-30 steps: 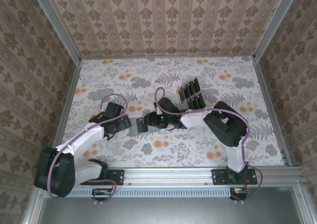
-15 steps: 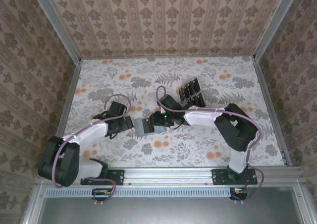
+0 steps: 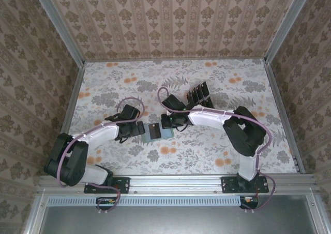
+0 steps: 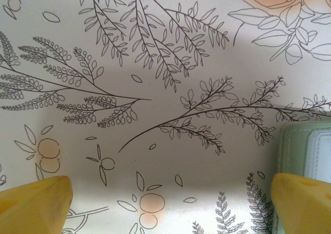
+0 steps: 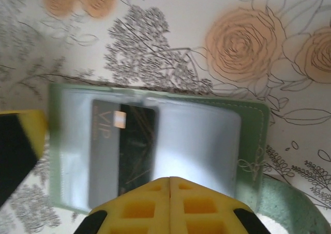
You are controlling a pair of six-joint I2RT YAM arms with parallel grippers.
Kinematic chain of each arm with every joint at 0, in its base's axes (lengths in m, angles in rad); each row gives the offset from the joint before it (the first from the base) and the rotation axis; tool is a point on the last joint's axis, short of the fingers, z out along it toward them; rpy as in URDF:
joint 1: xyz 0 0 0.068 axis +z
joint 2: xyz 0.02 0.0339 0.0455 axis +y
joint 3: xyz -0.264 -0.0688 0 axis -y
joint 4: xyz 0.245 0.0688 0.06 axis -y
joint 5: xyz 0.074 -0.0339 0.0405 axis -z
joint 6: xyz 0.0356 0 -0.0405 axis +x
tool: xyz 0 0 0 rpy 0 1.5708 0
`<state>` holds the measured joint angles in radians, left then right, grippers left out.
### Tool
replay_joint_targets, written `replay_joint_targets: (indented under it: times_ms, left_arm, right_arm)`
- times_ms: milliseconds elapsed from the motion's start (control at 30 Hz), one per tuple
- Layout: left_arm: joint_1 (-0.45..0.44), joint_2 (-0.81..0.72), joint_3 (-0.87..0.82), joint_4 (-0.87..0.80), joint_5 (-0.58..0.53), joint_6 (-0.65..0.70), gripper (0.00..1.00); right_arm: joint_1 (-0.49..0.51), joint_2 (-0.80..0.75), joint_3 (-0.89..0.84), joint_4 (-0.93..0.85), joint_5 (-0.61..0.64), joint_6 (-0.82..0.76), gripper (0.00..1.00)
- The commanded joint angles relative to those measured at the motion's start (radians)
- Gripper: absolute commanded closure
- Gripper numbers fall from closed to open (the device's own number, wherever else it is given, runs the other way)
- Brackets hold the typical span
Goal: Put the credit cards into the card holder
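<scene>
Change: Since half a second ago the left claw (image 3: 135, 129) has been brought closer to the card holder (image 3: 153, 134). The right claw (image 3: 166, 123) has been drawn off its top toward its right edge, so more of the open face is uncovered. The card holder itself has hardly been shifted.
Card holder: It is laid open and flat on the floral counter (image 3: 207, 151), near the middle, between the two claws. In the right wrist view the card holder (image 5: 251, 141) is shown with a stitched grey-green border and a pale grey inside.
Credit card: One black credit card (image 3: 153, 128) is seen on the open face. In the right wrist view the credit card (image 5: 135, 151) is marked "VIP" and carries a gold chip. One end looks hazed, as if under a cloudy sleeve, and how far it is tucked in cannot be told.
Left claw: In the left wrist view the left claw (image 4: 168, 208) is spread wide, with only bare counter between its yellow fingers (image 4: 33, 205). A corner of the card holder (image 4: 310, 146) lies just beside the finger at the picture's right, and contact cannot be told.
Right claw: In its own view the right claw (image 5: 170, 192) has its yellow fingers pressed together with no gap, and nothing is seen gripped between them. It is set over one long edge of the card holder.
Remaining credit cards: The remaining credit cards (image 3: 199, 95) are kept in fanned rows on the counter, to the far right of the card holder and just beyond the right arm.
</scene>
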<state>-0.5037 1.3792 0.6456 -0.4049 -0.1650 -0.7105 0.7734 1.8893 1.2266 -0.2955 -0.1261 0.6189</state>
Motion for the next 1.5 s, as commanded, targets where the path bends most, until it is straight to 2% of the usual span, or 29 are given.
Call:
replay_joint_targets:
  times_ms: [0,300,967,1467]
  left_arm:
    - [-0.006,-0.023,0.015,-0.028,-0.042,-0.001,0.00]
    - [-0.006,-0.133,-0.054,-0.024,-0.087,-0.007,0.00]
    - [-0.006,0.006,-0.018,0.006,-0.041,0.013,0.00]
    - [-0.016,0.038,-0.015,0.026,-0.028,0.011,0.00]
  right_arm:
    - [0.009,0.038,0.028,-0.059,0.029,-0.030,0.94]
    - [0.024,0.085,0.079,-0.082,0.017,-0.034,0.97]
    - [0.054,0.166,0.131,-0.087,0.005,-0.013,0.97]
    - [0.087,0.209,0.173,-0.057,-0.038,0.026,0.98]
